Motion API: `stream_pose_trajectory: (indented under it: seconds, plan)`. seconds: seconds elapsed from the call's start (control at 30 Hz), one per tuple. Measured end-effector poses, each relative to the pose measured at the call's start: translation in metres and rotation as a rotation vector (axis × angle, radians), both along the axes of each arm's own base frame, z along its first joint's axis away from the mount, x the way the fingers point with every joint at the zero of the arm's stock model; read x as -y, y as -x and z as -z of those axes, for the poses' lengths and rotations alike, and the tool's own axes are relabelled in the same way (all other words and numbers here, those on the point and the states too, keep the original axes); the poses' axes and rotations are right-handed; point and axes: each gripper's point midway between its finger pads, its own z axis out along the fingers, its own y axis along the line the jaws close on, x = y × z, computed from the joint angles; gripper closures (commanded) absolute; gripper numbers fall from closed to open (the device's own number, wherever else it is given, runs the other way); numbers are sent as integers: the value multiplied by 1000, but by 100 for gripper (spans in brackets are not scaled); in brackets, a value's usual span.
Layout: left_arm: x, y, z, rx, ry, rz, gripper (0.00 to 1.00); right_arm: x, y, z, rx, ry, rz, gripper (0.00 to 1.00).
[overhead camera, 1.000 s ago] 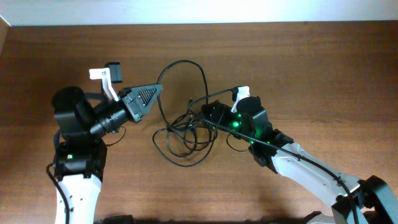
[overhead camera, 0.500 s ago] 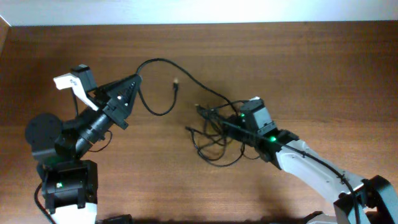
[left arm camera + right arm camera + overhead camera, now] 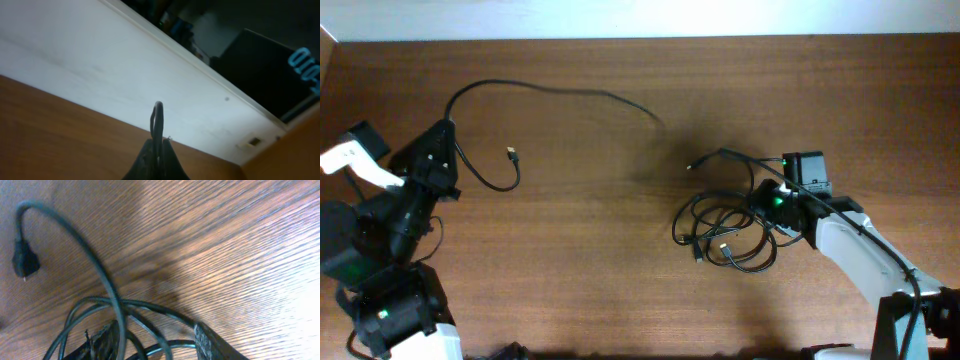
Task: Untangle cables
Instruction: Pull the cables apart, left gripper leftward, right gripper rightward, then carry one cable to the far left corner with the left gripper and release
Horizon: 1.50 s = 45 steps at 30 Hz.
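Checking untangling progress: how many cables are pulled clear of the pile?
1: a cable in the left gripper, arcing along the far side. The tangled pile at the right gripper holds the rest; count unclear.

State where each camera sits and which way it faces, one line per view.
Overhead: above the table, facing straight down; both arms show, left fingers on a lone cable, right fingers at the tangle.
Left wrist: tipped up toward the white wall; its fingers shut on that cable.
Right wrist: low over the wood, facing down; its fingers apart, strands between.
Shared: overhead and right wrist both show what looks like the same plug end.
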Motion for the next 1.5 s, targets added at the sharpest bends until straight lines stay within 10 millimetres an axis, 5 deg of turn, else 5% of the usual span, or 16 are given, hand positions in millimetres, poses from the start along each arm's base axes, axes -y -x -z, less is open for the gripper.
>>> stream_pose_trajectory:
  seconds: [0.1, 0.17, 0.2, 0.43, 0.63, 0.87, 0.97, 1.03, 1.23, 1.27, 1.3, 1.37, 1.43, 1.5]
  plan:
    - [-18, -2, 9, -37, 5, -110, 100, 8, 5, 2, -27, -9, 15, 51]
    - [-47, -1, 34, -142, 32, -293, 100, 9, 8, 4, -42, -12, 13, 49]
    - [-58, 0, 45, -187, 32, -370, 100, 8, 11, 5, -51, -14, 10, 36]
    - [-85, -11, 92, -363, -79, -541, 100, 8, 16, 7, -74, -13, -1, 2]
    - [-96, -21, 120, -452, -83, -565, 100, 8, 20, 8, -89, -12, -3, 2]
    - [-115, -52, 178, -575, 27, -600, 100, 8, 20, 8, -92, -12, -3, 2]
    - [-134, -88, 152, -379, -26, -621, 100, 8, 21, 9, -94, -11, -2, 1]
    - [-152, -102, 106, -202, -117, -660, 99, 8, 20, 8, -92, -11, -3, 2]
    - [-216, -78, -83, 139, -371, -980, 100, 8, 21, 8, -93, -11, -3, 1]
    - [-227, -80, -83, 88, -394, -1012, 100, 8, 21, 9, -93, -11, -3, 2]
    - [-237, -85, -69, 23, -402, -1023, 100, 8, 20, 8, -92, -11, -4, 1]
    - [-252, -105, -8, -170, -401, -993, 100, 8, 21, 8, -93, -11, -3, 2]
    - [-257, -134, 95, -427, -382, -869, 100, 8, 21, 8, -93, -11, -3, 1]
    - [-251, -146, 167, -585, -351, -761, 100, 8, 21, 9, -93, -11, -3, 1]
